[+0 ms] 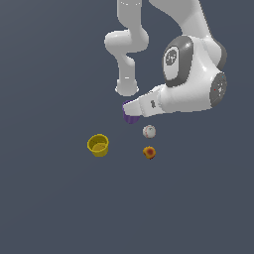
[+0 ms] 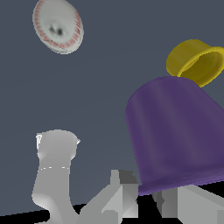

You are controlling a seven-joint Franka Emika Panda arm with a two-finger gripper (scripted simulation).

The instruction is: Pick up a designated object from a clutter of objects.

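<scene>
Since the gripper [image 1: 130, 110] is at the purple cup [image 1: 130, 118], at 11 o'clock from the white ball [image 1: 149, 131], a grasp seems underway; jaw closure cannot be judged.

The light is soft and even in both views. The dark blue-grey floor [image 1: 49, 208] looks flat, with no clear shadows on it. The white robot arm [image 1: 191, 84] is the brightest thing and has gentle grey shading. The exterior view is a bit fuzzy, so small things look blocky. In the wrist view, the purple cup [image 2: 175, 135] has faint pale streaks.
</scene>
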